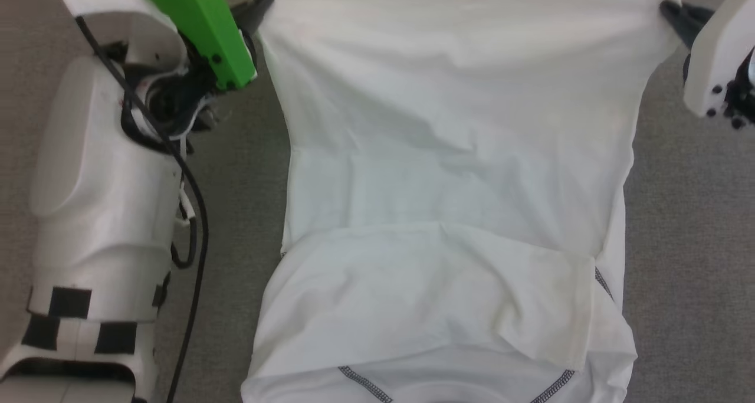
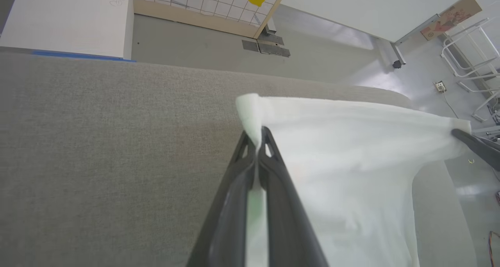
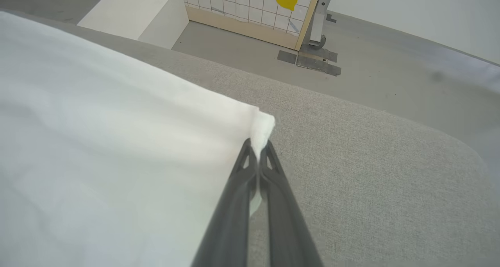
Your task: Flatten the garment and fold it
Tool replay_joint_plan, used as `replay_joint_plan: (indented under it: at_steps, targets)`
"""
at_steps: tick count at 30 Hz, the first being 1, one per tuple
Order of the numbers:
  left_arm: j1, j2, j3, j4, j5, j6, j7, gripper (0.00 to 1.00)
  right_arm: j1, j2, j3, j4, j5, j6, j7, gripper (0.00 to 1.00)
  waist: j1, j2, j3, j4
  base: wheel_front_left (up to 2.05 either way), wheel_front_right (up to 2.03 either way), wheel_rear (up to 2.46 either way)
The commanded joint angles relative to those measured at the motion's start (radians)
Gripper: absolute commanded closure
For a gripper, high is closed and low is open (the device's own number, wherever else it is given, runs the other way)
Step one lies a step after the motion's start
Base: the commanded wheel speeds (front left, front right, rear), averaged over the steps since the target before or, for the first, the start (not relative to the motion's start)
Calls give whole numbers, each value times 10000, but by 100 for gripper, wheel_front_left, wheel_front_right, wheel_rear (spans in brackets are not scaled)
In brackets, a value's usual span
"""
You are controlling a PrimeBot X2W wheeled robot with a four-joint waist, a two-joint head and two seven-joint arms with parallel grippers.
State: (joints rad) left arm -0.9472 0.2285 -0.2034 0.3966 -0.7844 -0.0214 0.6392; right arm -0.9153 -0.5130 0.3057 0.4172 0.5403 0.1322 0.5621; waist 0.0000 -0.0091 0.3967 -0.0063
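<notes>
The garment point(image 1: 448, 155), a white thin-fabric shirt, lies lengthwise down the middle of the grey cloth-covered tabletop point(image 1: 236, 184). Its straight far edge is stretched toward the tabletop's far edge and its near end runs out at the near edge of the head view.

The left gripper point(image 2: 258, 136) has its 2 dark fingers pressed together on the far left corner of the shirt, and a small tuft of white fabric bunches above the tips. The right gripper point(image 3: 258, 146) is likewise clamped on the far right corner, with a tuft of cloth poking past its tips. The edge between the 2 held corners looks taut. Whether it is raised off the tabletop or resting on it I cannot tell.

Across the shirt's near half a second layer of fabric lies folded over. Dark zigzag stitching point(image 1: 365, 384) shows near the near end, and another line of it runs beside the right side.

A green cover point(image 1: 200, 25) sits on the left arm, and a black cable point(image 1: 197, 226) trails along it.

Beyond the tabletop's far edge a white box point(image 2: 70, 17) stands on the floor. Beside it is a gridded panel point(image 2: 203, 3) with a yellow lemon shape.
</notes>
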Motion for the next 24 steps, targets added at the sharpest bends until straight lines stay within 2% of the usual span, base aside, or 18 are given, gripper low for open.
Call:
replay_joint_plan:
  at_steps: [1,7,11,18,24]
  targets:
    - [515,68,84,-188,-156,-105,-88,100,467,34,-118,-155,186,-15,-109,100,0,89,-1541,483,0,0,0]
    - [2383,113,319,-1128,-739,-325,-239,100,2360,164,-602,-869,566,-15,-156,100,0,89,-2768,523,0,0,0]
    - [3809,167,403,-1943,-1023,-308,-223,100,3770,252,-1047,-1476,683,-15,22,100,0,89,-3384,524,0,0,0]
    - [6358,155,693,-3365,-1510,-128,-413,100,6055,799,-2119,-2550,684,-15,392,100,0,89,-3979,547,0,0,0]
    - [8147,-7,876,-3976,-1627,-187,-1061,100,7669,1372,-2996,-3391,506,-15,751,100,0,89,-4212,595,0,0,0]
